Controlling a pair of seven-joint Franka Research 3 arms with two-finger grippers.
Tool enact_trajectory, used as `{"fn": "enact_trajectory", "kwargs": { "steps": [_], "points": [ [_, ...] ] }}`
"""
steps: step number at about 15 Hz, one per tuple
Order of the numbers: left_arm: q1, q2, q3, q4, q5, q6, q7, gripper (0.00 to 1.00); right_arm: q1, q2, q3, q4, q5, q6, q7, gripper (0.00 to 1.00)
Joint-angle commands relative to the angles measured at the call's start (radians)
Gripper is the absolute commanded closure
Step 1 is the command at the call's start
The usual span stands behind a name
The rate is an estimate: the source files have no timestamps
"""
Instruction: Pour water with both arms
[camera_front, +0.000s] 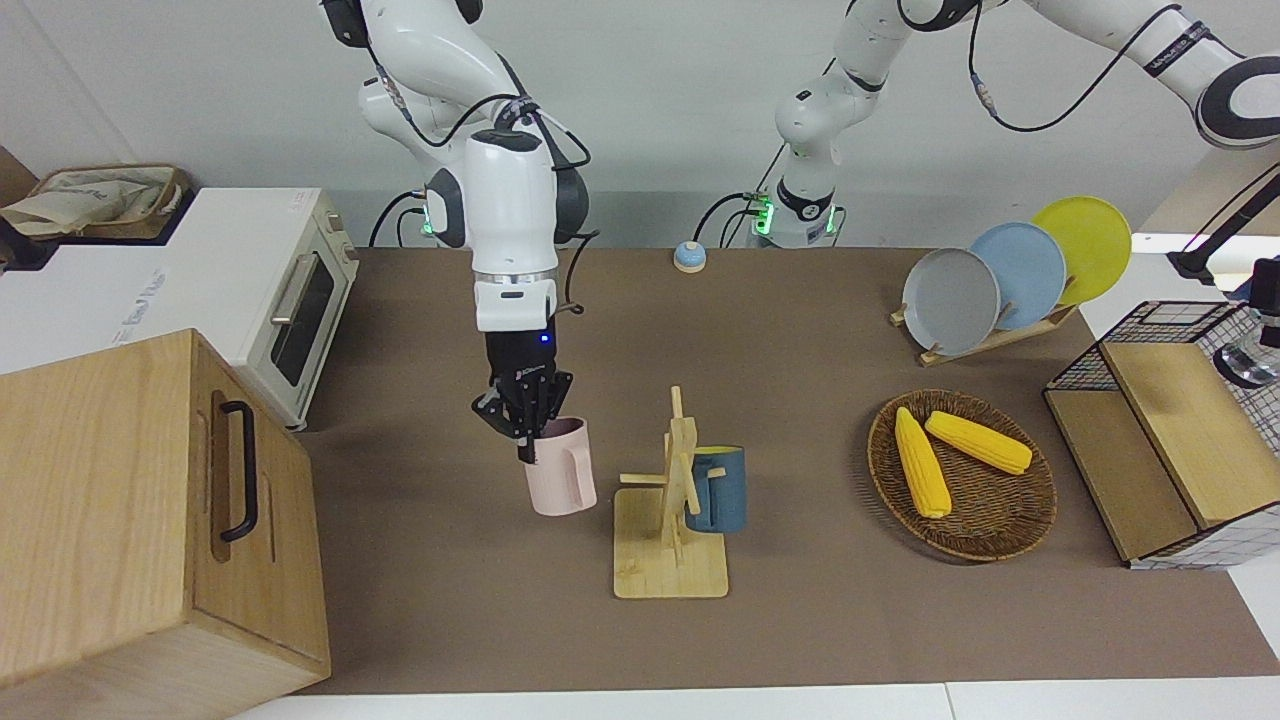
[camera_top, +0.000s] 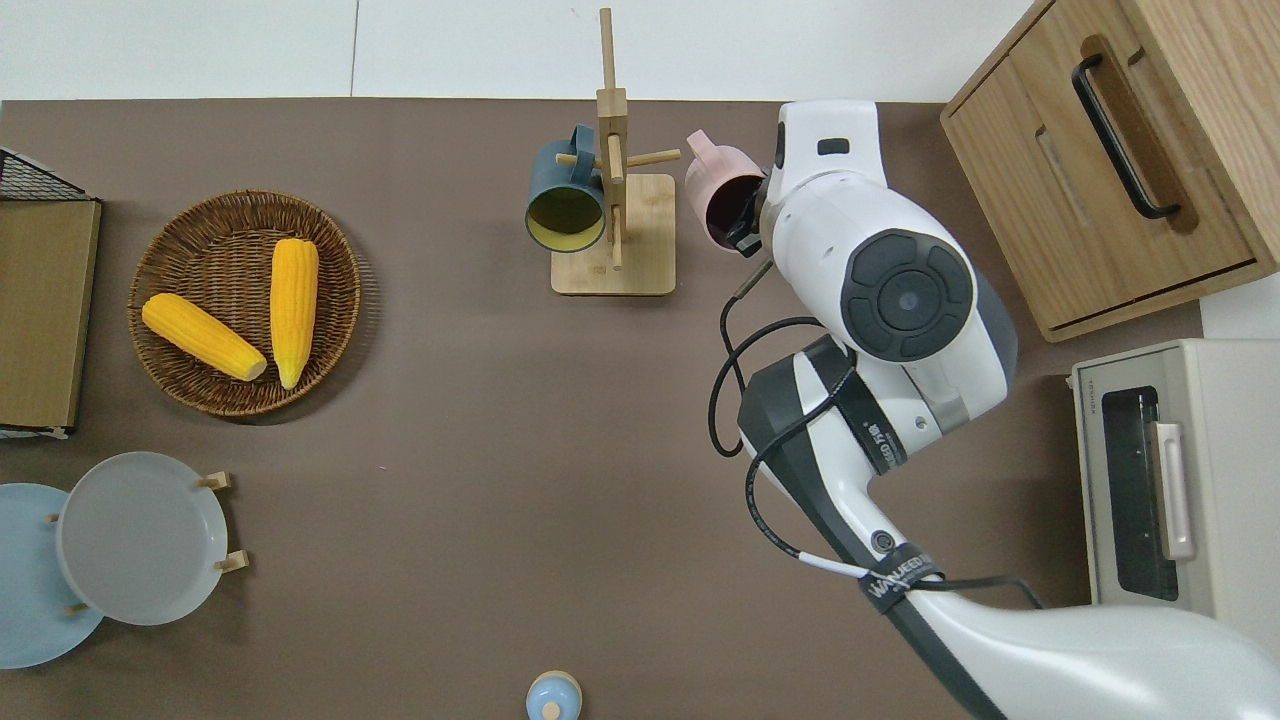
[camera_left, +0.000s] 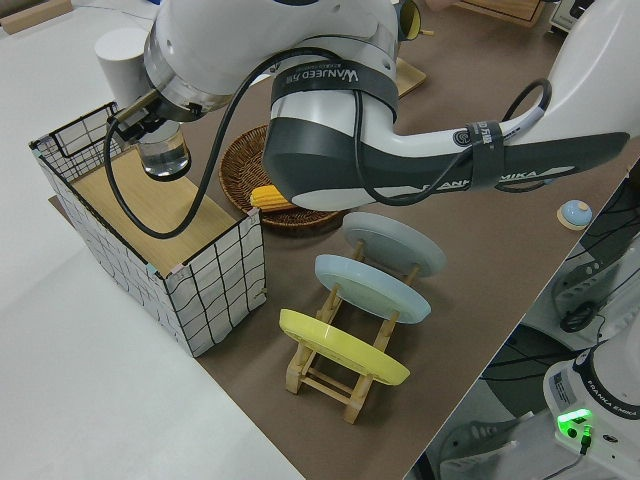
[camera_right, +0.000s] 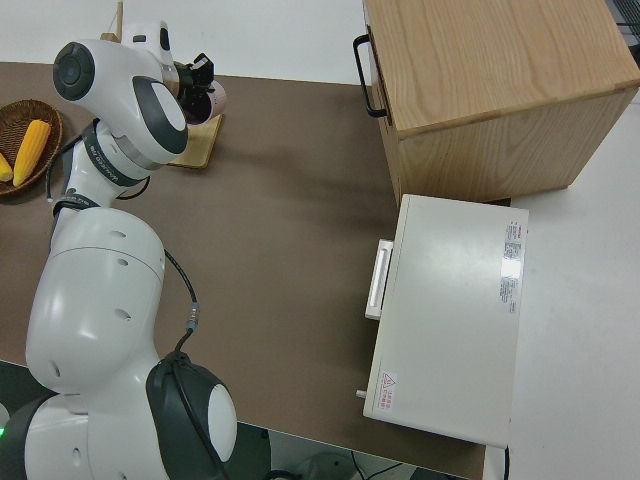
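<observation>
Two glossy white jointed arms with dark grey rounded joint caps and grey bands. Thin black cables looped along the links, fastened with black straps bearing white lettering, perhaps a brand name. Small black right gripper (camera_front: 528, 432) under a blue light. Green lights at both bases.
</observation>
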Motion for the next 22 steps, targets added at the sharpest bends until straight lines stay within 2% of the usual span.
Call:
{"fn": "enact_trajectory", "kwargs": {
  "steps": [1,5,7,8,10,14,19,22],
  "points": [
    [-0.007,-0.020,-0.003,0.057,0.085,-0.070,-0.092,1.00,-0.048,-0.088,0.010,-0.077,0.021,-0.033,-0.079,1.000],
    [-0.008,-0.069,-0.012,0.066,0.096,-0.120,-0.126,1.00,-0.081,-0.137,0.010,-0.104,0.021,-0.082,-0.135,1.000],
    [-0.008,-0.096,-0.024,0.063,0.120,-0.130,-0.170,1.00,-0.107,-0.172,0.010,-0.146,0.021,-0.088,-0.142,1.000],
    [-0.008,-0.112,-0.039,0.054,0.143,-0.131,-0.191,1.00,-0.117,-0.180,0.010,-0.154,0.024,-0.100,-0.135,1.000],
    [-0.007,-0.135,-0.063,0.033,0.168,-0.130,-0.234,1.00,-0.118,-0.192,0.010,-0.155,0.068,-0.206,-0.120,1.000],
    [-0.008,-0.213,-0.078,-0.071,0.180,-0.128,-0.256,1.00,-0.124,-0.197,0.010,-0.152,0.315,-0.345,-0.070,1.000],
    [-0.030,-0.308,-0.092,-0.196,0.248,-0.119,-0.322,1.00,-0.116,-0.218,0.025,-0.149,0.436,-0.494,0.173,1.000],
    [-0.028,-0.348,-0.092,-0.268,0.252,-0.116,-0.320,1.00,-0.114,-0.229,0.088,-0.149,0.474,-0.541,0.343,1.000]
  ]
}}
